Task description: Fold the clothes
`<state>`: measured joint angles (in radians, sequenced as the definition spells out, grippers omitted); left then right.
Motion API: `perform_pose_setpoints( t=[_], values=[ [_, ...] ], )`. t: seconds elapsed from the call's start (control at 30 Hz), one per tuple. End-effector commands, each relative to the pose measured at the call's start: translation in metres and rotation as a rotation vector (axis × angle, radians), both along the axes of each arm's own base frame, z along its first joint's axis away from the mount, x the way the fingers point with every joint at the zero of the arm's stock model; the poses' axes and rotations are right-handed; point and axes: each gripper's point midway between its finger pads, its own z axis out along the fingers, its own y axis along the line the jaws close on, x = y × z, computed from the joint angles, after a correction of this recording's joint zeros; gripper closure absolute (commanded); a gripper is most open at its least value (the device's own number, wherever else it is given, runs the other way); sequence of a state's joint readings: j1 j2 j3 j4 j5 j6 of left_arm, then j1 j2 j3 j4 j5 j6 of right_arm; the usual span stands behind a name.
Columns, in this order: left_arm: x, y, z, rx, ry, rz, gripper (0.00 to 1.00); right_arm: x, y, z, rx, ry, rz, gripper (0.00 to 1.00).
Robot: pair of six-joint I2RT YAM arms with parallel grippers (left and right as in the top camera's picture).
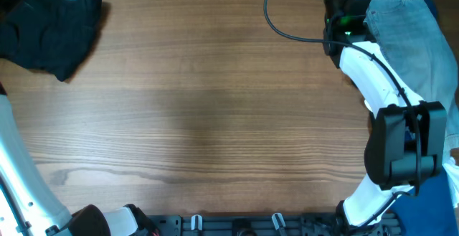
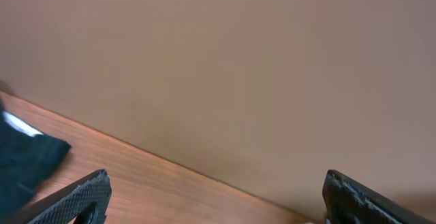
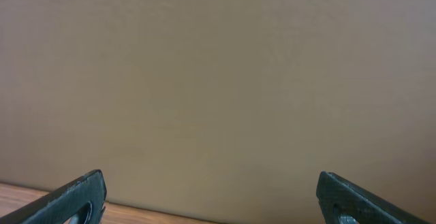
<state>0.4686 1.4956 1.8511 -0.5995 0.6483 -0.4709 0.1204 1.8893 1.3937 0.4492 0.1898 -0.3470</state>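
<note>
Two claws, both spread wide and both empty. The left claw (image 2: pixel 214 195) shows only its two dark fingers (image 2: pixel 85 198) at the bottom of its wrist view, far apart, with bare wood and a plain beige wall (image 2: pixel 238 60) between and beyond them. The black garment (image 2: pixel 24 166) lies on the table (image 1: pixel 215 107) just outside the finger at that view's left edge, a little ahead of its tip and not touching it. A white label (image 2: pixel 15 122) sits on the garment's far edge, further from the claw than the dark cloth.

From overhead the garment is a rumpled heap in the far left corner of the table, with the left arm (image 1: pixel 21 186) running along the near left edge. Whether that claw hangs over the cloth or just beside it, I cannot tell from above.

The right claw (image 3: pixel 211 198) is just as wide, facing the same plain wall with a thin strip of wood below one finger. The garment is well apart from it, at the opposite far corner. The right arm (image 1: pixel 373 71) reaches up the right side, and light blue jeans (image 1: pixel 412 35) lie just beside it on its outer side. A dark blue fabric (image 1: pixel 441 193) shows near the base of that arm.
</note>
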Motion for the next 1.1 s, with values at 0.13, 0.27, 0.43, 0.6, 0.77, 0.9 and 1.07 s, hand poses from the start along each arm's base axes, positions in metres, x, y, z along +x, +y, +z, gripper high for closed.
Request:
perform_pose_setpoints(
  t=[0.13, 0.27, 0.43, 0.6, 0.77, 0.9, 1.07],
  values=[
    [-0.009, -0.019, 0.012, -0.010, -0.033, -0.079, 0.00, -0.056, 0.060, 0.115, 0.681, -0.158, 0.317, 0.00],
    [-0.006, -0.032, 0.015, -0.004, -0.044, -0.110, 0.00, -0.084, 0.057, 0.161, 0.703, -0.241, 0.358, 0.00],
    [-0.006, -0.038, 0.022, 0.010, -0.073, -0.127, 0.00, -0.132, 0.049, 0.222, 0.624, -0.372, 0.392, 0.00],
    [-0.007, -0.038, 0.025, 0.016, -0.085, -0.127, 0.00, -0.208, 0.043, 0.281, 0.613, -0.455, 0.457, 0.00],
    [-0.007, -0.038, 0.026, 0.019, -0.090, -0.127, 0.00, -0.285, 0.030, 0.315, 0.615, -0.501, 0.472, 0.00],
    [-0.007, -0.038, 0.027, 0.019, -0.091, -0.127, 0.00, -0.330, 0.023, 0.326, 0.615, -0.521, 0.478, 0.00],
    [-0.006, -0.038, 0.030, 0.027, -0.106, -0.127, 0.00, -0.367, 0.017, 0.331, 0.626, -0.534, 0.489, 0.00]
  ],
)
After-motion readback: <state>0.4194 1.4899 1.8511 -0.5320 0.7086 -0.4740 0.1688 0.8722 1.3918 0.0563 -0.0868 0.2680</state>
